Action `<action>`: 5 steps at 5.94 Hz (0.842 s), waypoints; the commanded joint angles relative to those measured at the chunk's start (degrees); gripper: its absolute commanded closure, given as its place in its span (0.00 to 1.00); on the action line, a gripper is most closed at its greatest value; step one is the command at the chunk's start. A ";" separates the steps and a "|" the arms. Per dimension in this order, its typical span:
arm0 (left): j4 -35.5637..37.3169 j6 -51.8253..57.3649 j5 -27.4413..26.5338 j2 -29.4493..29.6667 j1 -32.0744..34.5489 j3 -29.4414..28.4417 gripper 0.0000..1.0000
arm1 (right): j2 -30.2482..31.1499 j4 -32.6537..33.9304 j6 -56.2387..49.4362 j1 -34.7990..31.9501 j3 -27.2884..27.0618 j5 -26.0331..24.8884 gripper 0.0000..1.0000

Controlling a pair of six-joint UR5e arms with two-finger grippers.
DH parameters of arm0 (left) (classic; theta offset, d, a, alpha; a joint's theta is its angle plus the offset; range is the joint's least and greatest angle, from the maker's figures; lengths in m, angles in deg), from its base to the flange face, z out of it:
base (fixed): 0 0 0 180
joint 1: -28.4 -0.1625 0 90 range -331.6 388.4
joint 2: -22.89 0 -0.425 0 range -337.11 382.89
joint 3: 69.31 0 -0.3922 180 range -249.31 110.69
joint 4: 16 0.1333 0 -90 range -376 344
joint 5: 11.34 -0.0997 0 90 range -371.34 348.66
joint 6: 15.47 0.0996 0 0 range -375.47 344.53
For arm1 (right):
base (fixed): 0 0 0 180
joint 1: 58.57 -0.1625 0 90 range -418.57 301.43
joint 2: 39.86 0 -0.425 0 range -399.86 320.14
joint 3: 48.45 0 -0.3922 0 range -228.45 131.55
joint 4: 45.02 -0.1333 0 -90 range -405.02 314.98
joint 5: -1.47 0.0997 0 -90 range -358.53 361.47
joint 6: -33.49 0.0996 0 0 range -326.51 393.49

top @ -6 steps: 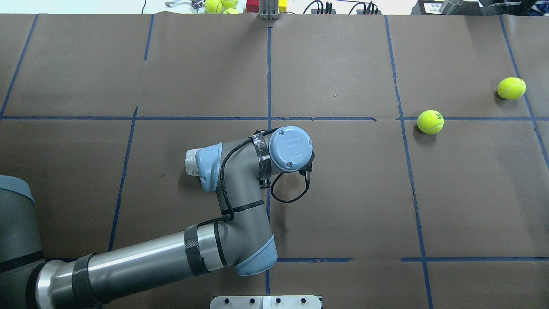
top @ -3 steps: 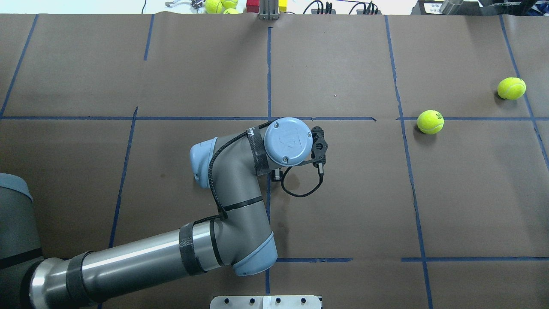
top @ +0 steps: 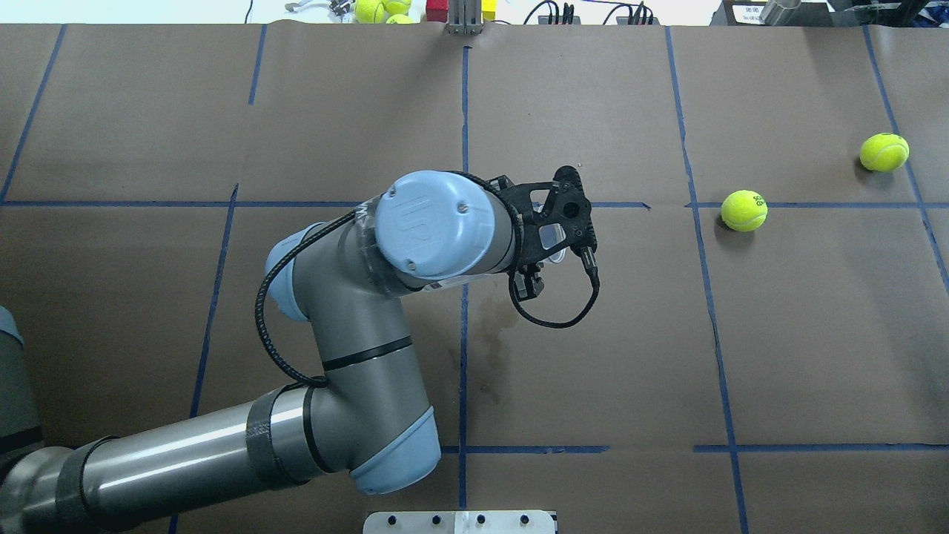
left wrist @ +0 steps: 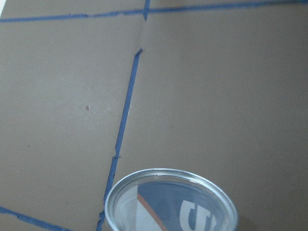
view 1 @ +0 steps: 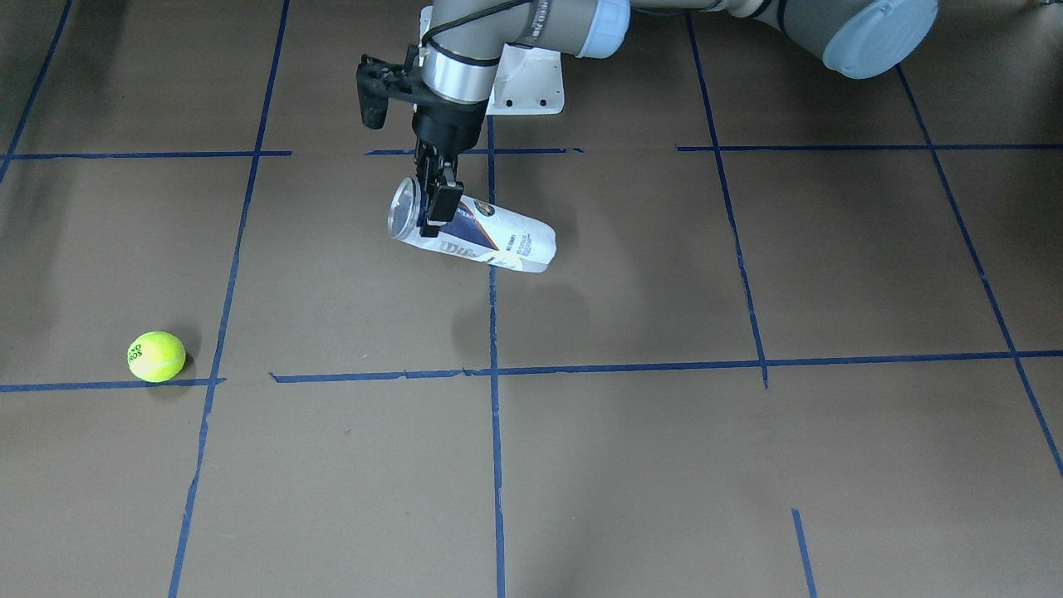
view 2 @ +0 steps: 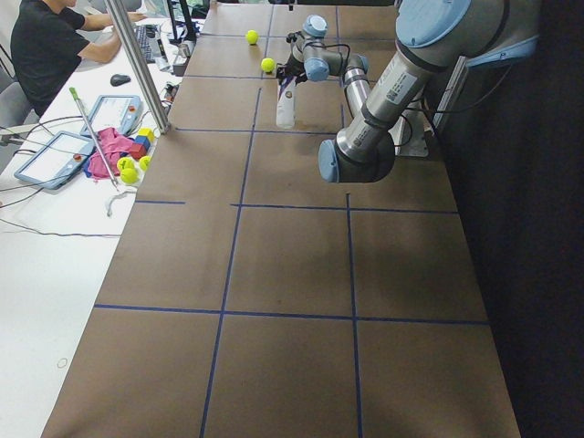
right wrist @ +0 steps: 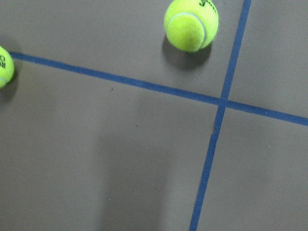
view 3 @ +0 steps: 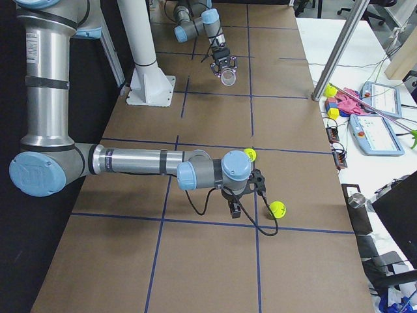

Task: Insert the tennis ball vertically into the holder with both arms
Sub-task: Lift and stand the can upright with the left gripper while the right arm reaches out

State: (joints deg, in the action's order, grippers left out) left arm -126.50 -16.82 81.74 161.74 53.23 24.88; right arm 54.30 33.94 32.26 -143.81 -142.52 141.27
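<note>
My left gripper (view 1: 432, 212) is shut on the holder (view 1: 482, 237), a clear can with a white-and-navy label. It grips near the silvery rim and holds the can tilted above the table. The open rim fills the bottom of the left wrist view (left wrist: 171, 202). In the overhead view the wrist hides most of the can (top: 550, 237). One tennis ball (top: 744, 211) lies on a blue tape line at the right, and another (top: 884, 152) lies further right. My right gripper (view 3: 233, 210) hangs between these two balls (right wrist: 191, 24); I cannot tell whether it is open or shut.
The brown table is marked with blue tape lines (top: 463, 111). A white pedestal base (view 3: 150, 88) stands at the robot's side. Spare balls and coloured blocks (view 2: 132, 155) lie on the operators' desk beyond the table edge. A person (view 2: 46, 46) sits there.
My left arm has risen and swung forward and to the right with the can. The wrist has turned, so the gripper now shows past the blue cap. The balls have not moved.
</note>
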 commanded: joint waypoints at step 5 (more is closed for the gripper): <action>-54.96 -24.29 2.02 -10.61 -0.66 -8.83 0.46 | -14.60 -20.95 52.97 25.08 1.25 -20.90 0.00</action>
State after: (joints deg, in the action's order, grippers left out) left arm -176.05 -39.37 83.77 151.48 52.80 19.06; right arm 42.81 12.87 80.55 -124.29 -141.87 128.25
